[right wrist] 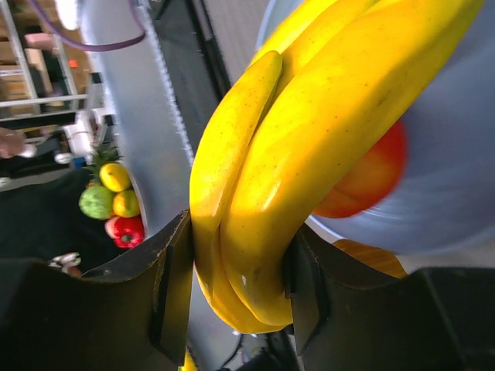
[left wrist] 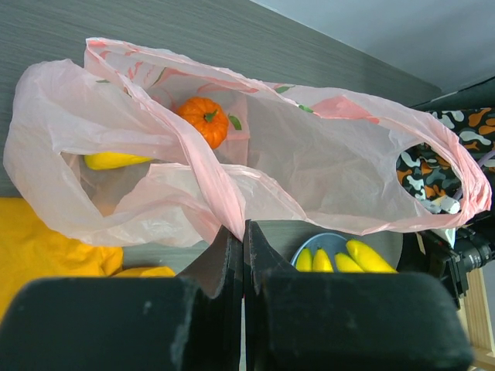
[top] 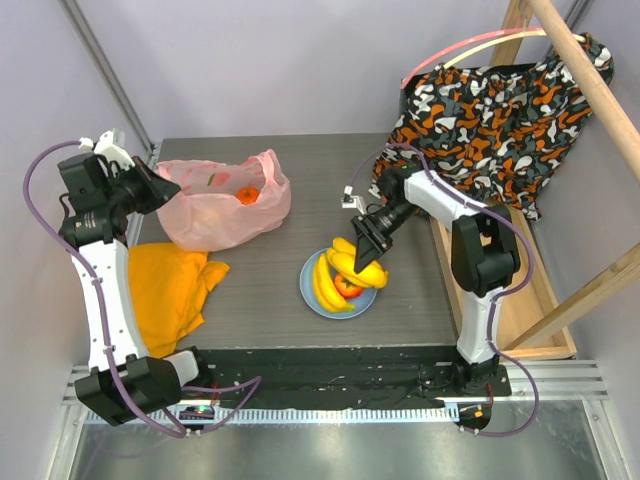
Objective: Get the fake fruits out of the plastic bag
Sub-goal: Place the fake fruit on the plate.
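Right gripper (top: 368,243) clamped round banana bunch (top: 358,268), held over the right side of the plate (top: 312,298) at frame centre; left gripper (top: 160,190) pinched shut on plastic bag (top: 215,220), upper left; orange ridged fruit (top: 247,196) inside the bag, lying left of the right gripper, nearer the left arm.

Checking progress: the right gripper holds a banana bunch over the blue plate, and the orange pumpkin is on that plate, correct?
No. The orange pumpkin lies inside the plastic bag, not on the plate, as the left wrist view shows. The right gripper does hold the banana bunch over the plate.
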Action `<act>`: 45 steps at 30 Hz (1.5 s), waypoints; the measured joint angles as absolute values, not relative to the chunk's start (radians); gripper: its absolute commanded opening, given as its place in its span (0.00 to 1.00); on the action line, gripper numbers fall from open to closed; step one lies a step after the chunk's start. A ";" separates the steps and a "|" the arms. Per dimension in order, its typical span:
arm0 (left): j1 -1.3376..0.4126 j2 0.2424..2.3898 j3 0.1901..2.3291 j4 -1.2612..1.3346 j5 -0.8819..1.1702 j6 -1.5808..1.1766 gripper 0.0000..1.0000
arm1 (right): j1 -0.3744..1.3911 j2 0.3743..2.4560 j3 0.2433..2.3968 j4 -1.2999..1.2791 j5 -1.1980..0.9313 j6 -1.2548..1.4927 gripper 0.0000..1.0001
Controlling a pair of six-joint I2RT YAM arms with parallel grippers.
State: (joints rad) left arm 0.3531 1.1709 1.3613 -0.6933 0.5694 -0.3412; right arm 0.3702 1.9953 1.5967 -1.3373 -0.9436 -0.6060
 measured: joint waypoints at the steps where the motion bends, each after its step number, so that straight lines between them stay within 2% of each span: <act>1: 0.353 1.169 1.361 -0.694 0.570 -0.341 0.00 | 0.377 1.990 1.581 -1.341 -0.963 -0.597 0.31; 9: 0.353 1.168 1.361 -0.725 0.577 -0.336 0.00 | 0.410 2.004 1.554 -1.345 -1.111 -0.553 0.34; 16: 0.353 1.168 1.344 -0.753 0.577 -0.315 0.00 | 0.384 2.131 1.554 -1.336 -1.193 -0.543 0.59; 17: 0.353 1.168 1.340 -0.756 0.576 -0.310 0.00 | 0.376 2.146 1.554 -1.336 -1.200 -0.540 0.65; 20: 0.353 1.168 1.324 -0.764 0.576 -0.302 0.00 | 0.349 2.181 1.554 -1.341 -1.217 -0.520 0.73; 21: 0.353 1.168 1.318 -0.766 0.576 -0.300 0.00 | 0.341 2.184 1.554 -1.348 -1.228 -0.515 0.80; 23: 0.353 1.168 1.311 -0.772 0.576 -0.297 0.00 | 0.331 2.185 1.554 -1.356 -1.239 -0.507 0.83; 35: 0.353 1.167 1.275 -0.775 0.578 -0.285 0.00 | 0.313 2.157 1.601 -1.360 -1.161 -0.465 0.90; 40: 0.353 1.155 1.253 -0.765 0.582 -0.289 0.00 | 0.318 2.068 1.566 -1.338 -1.096 -0.408 1.00; 45: 0.353 1.132 1.227 -0.752 0.591 -0.303 0.00 | 0.343 1.997 1.522 -1.317 -1.056 -0.377 0.99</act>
State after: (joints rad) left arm 0.3527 1.1320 1.2270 -0.7525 0.5907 -0.3035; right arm 0.3431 1.9968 1.5223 -1.3167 -1.0561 -0.3775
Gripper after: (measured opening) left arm 0.017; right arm 0.995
